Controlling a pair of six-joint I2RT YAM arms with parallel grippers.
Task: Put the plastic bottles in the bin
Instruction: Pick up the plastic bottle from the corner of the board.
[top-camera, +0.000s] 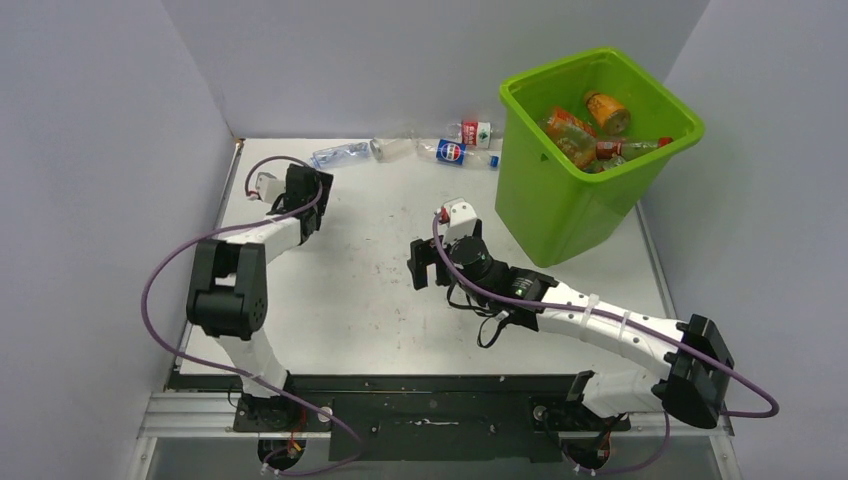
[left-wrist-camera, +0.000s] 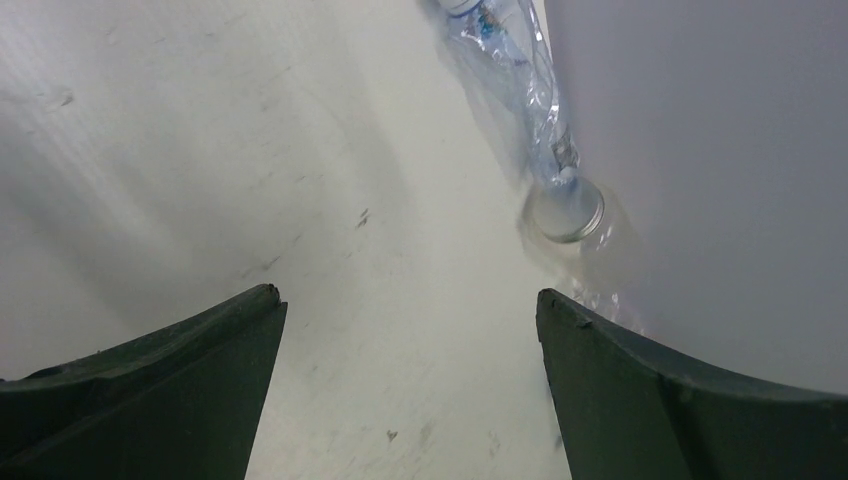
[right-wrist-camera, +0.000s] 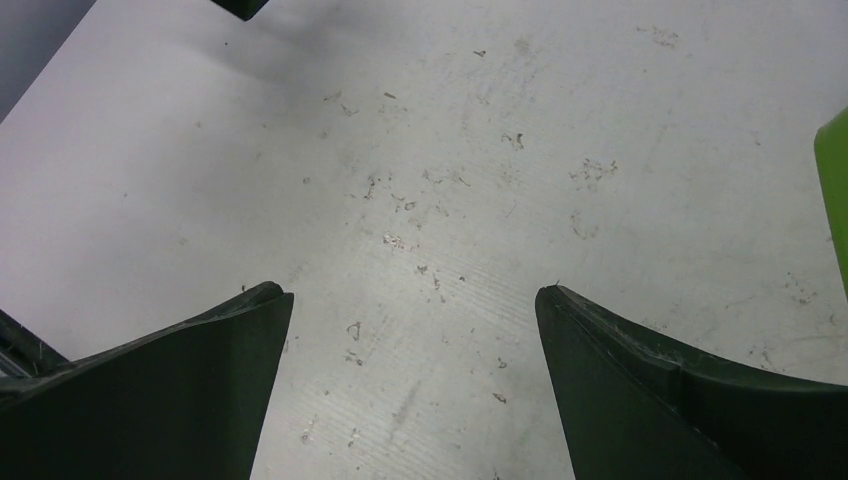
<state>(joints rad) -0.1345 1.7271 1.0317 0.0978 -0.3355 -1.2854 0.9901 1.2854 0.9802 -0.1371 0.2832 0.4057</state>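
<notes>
The bin (top-camera: 560, 215) stands at the far right corner of the bench (top-camera: 370, 300). Several plastic bottles are already inside it, among them an orange bottle (top-camera: 606, 111) on top. Four more lie in a row on the bench along the back wall (top-camera: 400, 60): a crushed clear bottle (top-camera: 340, 154) at the left end, another clear one (top-camera: 395, 148), a Pepsi-labelled bottle (top-camera: 460, 153) and a red-labelled bottle (top-camera: 472, 130) nearest the bin.

My worry is that wall. In the left wrist view the crushed clear bottle (left-wrist-camera: 510, 90) lies right against it, so I judge there is little room for a finger behind it. A straight approach could drive a fingertip into the wall or nudge the bottle along it. The bottle is thin, clear and flattened, so it may also squirm out of a pinch or spring loose on the way across. The right arm works close beside the bin, and a careless swing could knock it.

The left end effector (left-wrist-camera: 410, 300) is spread wide and holds nothing, with the bottle ahead and to its right. The right end effector (right-wrist-camera: 410, 295) is also wide apart and empty, over bare bench near the middle.
</notes>
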